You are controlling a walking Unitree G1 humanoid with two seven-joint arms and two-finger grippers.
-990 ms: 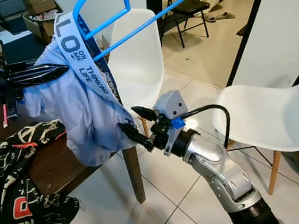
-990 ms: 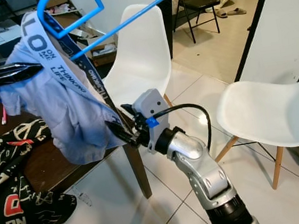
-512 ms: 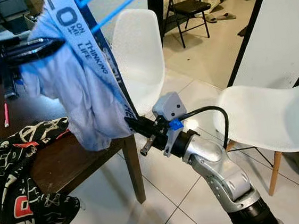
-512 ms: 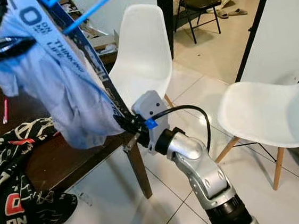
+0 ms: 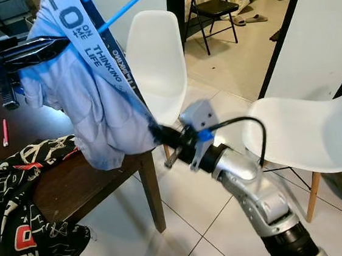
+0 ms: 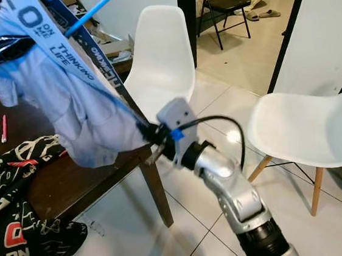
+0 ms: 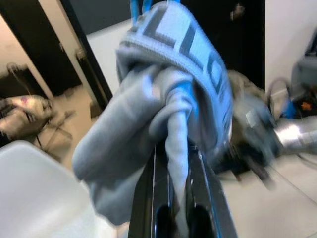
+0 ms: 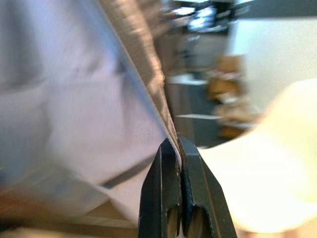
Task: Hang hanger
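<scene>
Above the dark wooden desk (image 5: 73, 187), at my ten o'clock, a pale blue garment (image 5: 96, 111) with a lettered waistband (image 5: 92, 44) hangs from both my tools, with a blue hanger (image 5: 125, 7) in its waistband. My left tool (image 5: 58, 45) pinches the cloth's upper edge, its black fingers (image 7: 153, 198) pressed together on a fold. My right tool (image 5: 158, 131) pinches the waistband's lower end, fingers (image 8: 168, 188) shut tight on it. A black printed garment (image 5: 22, 223) lies on the desk at eight o'clock. Two white chairs (image 5: 318, 131) stand at one and three o'clock.

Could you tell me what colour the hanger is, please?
The hanger is bright blue, clearest in the left eye view.
</scene>
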